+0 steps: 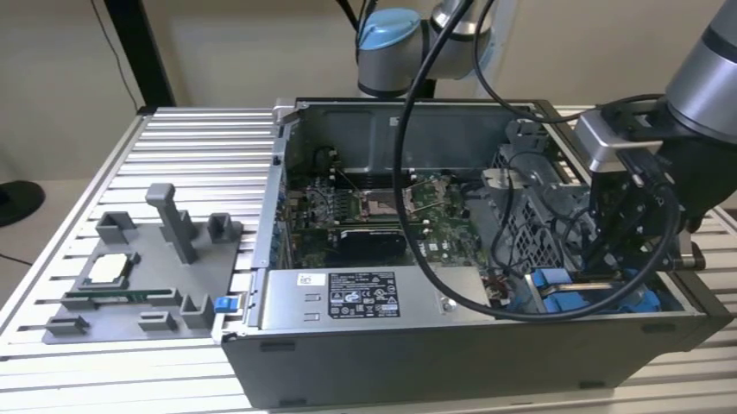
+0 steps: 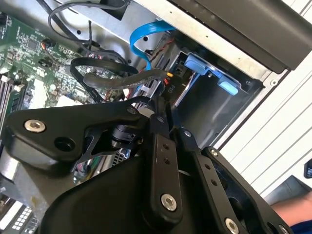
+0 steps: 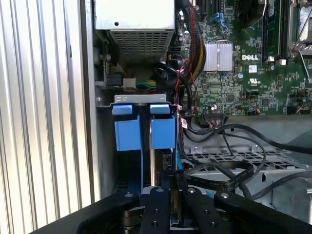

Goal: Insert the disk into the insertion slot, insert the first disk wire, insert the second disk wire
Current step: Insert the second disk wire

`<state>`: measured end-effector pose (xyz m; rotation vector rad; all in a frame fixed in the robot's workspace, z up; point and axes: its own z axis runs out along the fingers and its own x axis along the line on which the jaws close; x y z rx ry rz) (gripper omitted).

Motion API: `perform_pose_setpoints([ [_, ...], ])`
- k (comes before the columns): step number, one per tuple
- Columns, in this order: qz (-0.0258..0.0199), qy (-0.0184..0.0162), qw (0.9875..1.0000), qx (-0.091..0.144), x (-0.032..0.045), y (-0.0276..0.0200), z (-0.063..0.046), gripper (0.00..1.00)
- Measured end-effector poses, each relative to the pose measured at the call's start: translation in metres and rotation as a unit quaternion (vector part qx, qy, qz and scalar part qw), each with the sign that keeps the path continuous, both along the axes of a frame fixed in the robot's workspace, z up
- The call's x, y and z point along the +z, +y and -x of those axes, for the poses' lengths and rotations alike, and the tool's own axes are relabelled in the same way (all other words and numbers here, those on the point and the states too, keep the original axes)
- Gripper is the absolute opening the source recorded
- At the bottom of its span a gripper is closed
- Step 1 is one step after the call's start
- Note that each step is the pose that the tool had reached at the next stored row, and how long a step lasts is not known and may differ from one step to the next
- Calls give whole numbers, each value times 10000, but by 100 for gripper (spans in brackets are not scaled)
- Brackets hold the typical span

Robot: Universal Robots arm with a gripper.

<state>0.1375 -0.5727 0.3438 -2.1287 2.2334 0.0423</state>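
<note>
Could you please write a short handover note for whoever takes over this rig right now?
Pincer: lowered into the open computer case at the drive bay corner, on the exterior view's right; whether it is open or shut cannot be told.
Insertion slot: the grey bay with blue tabs, right ahead of the pincer in both wrist views. A thin edge stands between the blue tabs; whether that is the disk, seated, is not clear.
Wires: a flat blue cable and black cables hang loose near the bay.
Done: cannot confirm any step.
Left: check disk seating; both disk wires.
</note>
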Motion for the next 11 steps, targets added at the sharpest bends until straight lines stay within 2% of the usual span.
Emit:
perform_pose_setpoints([
  [11,0,0,10000,56,-31,0,0,0],
])
